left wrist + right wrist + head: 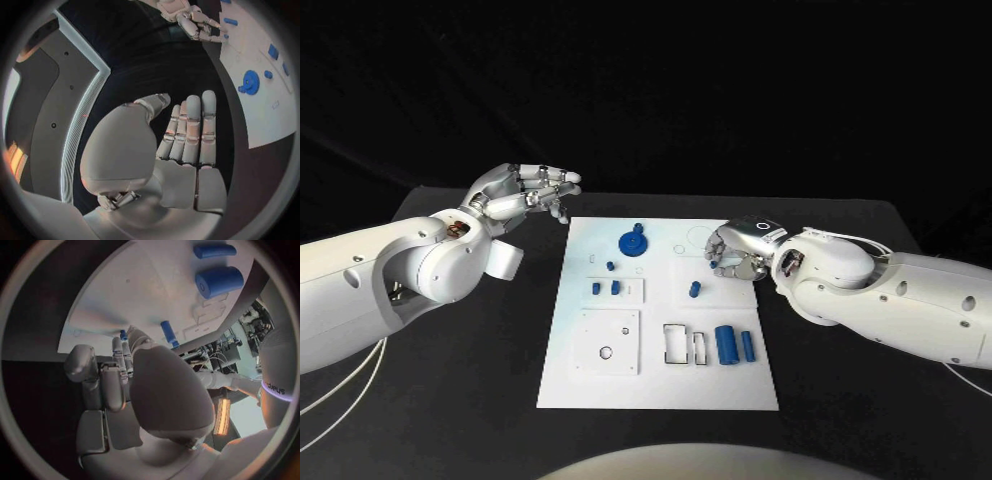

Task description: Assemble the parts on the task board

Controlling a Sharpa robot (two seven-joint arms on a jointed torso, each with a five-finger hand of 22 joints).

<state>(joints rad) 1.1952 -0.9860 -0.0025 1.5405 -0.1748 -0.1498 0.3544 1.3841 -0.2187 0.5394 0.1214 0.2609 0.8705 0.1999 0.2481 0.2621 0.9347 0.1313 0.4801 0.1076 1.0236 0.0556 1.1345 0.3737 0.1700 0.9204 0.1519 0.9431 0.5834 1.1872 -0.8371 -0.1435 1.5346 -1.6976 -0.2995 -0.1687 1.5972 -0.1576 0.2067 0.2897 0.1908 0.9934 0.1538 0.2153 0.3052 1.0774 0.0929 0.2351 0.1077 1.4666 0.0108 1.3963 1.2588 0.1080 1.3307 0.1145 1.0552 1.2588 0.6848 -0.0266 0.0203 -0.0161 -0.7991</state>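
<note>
My left hand hovers released, fingers apart, just off the task board. My right hand curls over its opposite edge, empty. Blue parts lie on the board.

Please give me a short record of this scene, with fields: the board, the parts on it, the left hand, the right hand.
board: white task board lying flat in the middle of the black table
parts: blue gear-like disc near the far edge; several small blue pegs mid-board; two blue cylinders lying near the right edge
left hand: left hand off the board's far left corner, holds nothing, fingers apart
right hand: right hand over the board's right edge, fingers curled down; whether it holds a part cannot be told
</note>
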